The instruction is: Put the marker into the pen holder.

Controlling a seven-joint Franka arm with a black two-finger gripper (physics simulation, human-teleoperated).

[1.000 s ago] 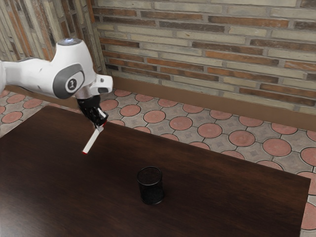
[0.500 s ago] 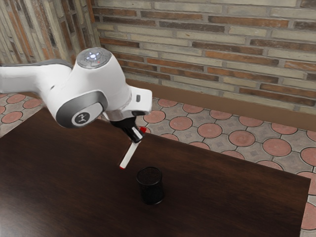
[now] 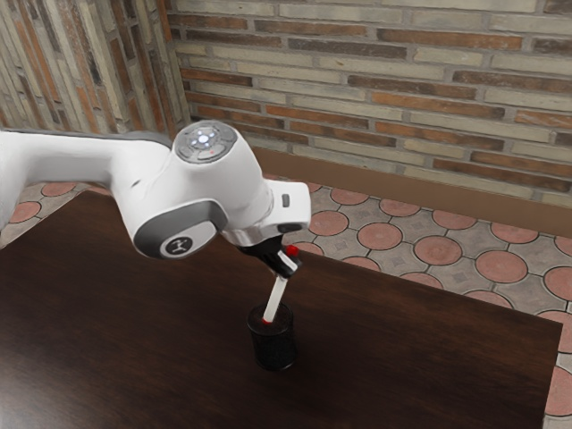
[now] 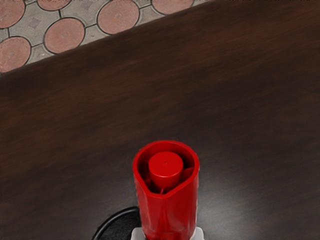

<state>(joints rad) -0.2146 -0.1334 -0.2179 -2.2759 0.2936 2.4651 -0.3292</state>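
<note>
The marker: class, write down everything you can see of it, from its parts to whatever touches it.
The marker has a straight white barrel, red at both ends, and looks like smooth plastic. Its upper red end is hollow, with a round peg inside. It leans, upper end toward the exterior view's right. The gripper holds it near that end, fingers on two sides. Its lower end is at the pen holder's mouth; whether inside or just above, I cannot tell.

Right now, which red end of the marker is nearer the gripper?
The upper red end, beside the gripper; the lower red end is down at the pen holder.
</note>
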